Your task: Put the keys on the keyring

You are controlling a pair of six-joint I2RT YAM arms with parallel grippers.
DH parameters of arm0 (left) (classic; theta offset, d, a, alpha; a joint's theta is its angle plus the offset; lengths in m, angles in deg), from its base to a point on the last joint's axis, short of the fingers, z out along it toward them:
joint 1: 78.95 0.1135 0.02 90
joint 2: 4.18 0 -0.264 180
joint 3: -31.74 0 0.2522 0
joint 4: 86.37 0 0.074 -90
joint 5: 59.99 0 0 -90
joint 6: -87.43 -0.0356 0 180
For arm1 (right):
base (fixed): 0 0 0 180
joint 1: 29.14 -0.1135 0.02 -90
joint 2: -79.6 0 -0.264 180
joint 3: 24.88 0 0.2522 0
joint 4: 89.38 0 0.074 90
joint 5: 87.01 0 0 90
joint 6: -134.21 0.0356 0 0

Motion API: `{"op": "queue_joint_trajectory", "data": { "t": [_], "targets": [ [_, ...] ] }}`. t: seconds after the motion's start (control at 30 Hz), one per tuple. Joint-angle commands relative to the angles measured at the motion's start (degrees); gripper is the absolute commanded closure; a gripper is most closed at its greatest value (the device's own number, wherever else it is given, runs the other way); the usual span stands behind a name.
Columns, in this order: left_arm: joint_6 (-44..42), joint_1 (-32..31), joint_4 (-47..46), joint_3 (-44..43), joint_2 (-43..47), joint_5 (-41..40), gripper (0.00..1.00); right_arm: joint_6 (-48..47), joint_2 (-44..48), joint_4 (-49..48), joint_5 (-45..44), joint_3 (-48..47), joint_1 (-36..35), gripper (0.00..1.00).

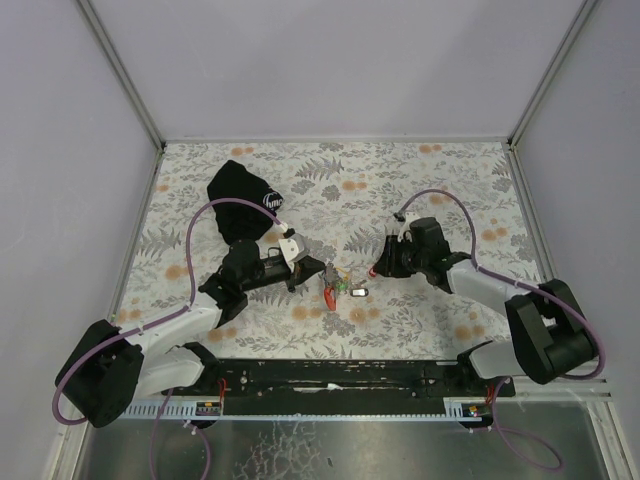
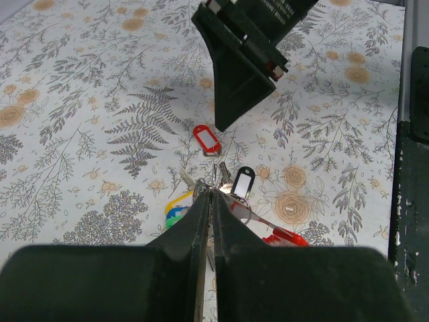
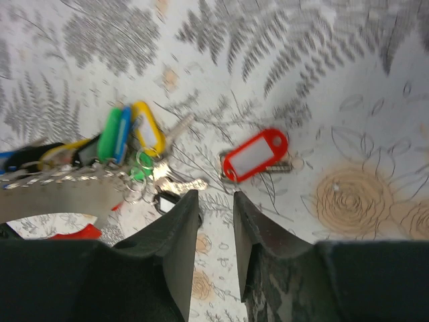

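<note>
Left gripper (image 2: 209, 194), fingers pressed together, touches the keys (image 2: 241, 182) at lower centre. Right gripper (image 3: 216, 201) stands slightly spread, just behind 1 red tag (image 3: 255, 154).

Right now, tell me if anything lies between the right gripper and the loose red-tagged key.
Nothing visible does. The red-tagged key lies on bare tablecloth just ahead of the right gripper; the key bunch sits aside.
</note>
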Motion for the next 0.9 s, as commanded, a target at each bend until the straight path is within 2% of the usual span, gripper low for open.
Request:
{"op": "queue_joint_trajectory", "data": {
  "t": [0.0, 0.37, 0.67, 0.87],
  "targets": [
    [0.57, -0.01, -4.48, -0.2, 0.78, -0.66, 1.0, 4.23, -3.76, 6.76, 1.41, -3.02, -0.53, 0.67],
    [0.53, -0.01, -4.39, -0.22, 0.83, -0.58, 1.0, 2.37, -11.29, 10.59, 4.61, -9.38, -0.57, 0.67],
    [0.52, 0.03, -4.24, -0.23, 0.92, -0.58, 1.0, 1.53, -14.99, 12.22, 3.82, -11.44, -0.57, 0.68],
    [0.5, 0.04, -4.21, -0.27, 0.78, -0.46, 1.0, 1.46, -16.23, 11.92, 3.51, -11.52, -0.58, 0.72]
  ]
}}
